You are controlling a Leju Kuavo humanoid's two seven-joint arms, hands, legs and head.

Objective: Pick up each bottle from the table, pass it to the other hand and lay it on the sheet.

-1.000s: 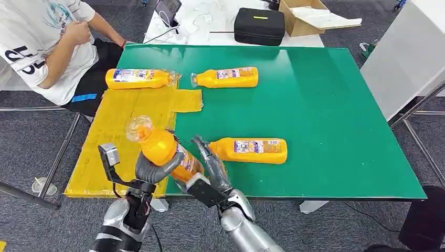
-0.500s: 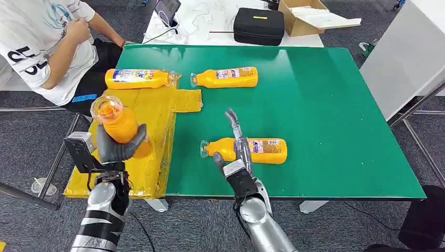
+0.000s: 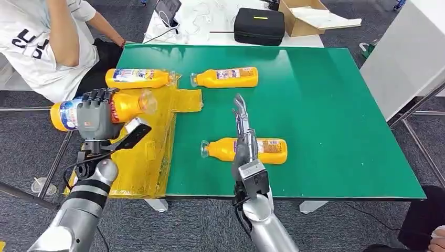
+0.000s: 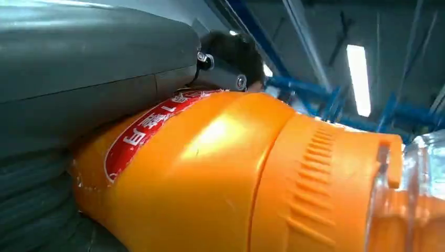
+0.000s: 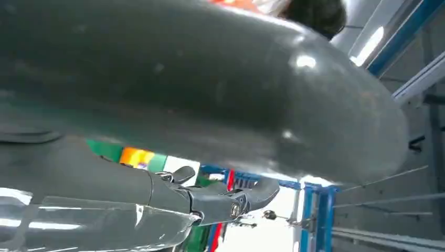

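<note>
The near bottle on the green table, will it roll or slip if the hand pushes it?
The near bottle lies on its side with a rounded body, so it may roll sideways. Its glossy plastic could slip on the smooth table. It looks full, so probably fairly heavy.

this looks like a robotics lab or test workshop. a green table (image 3: pixel 325 115) on metal legs stands on grey carpet, with a white bench (image 3: pixel 210 21) at the top of the frame carrying a black case (image 3: pixel 259 25), an open cardboard box (image 3: pixel 307 16) and loose cables. the left wrist view shows strip lights (image 4: pixel 358 79) and blue beams (image 4: pixel 315 86) overhead, and a seated person (image 3: pixel 47 47) watches at upper left.
</note>
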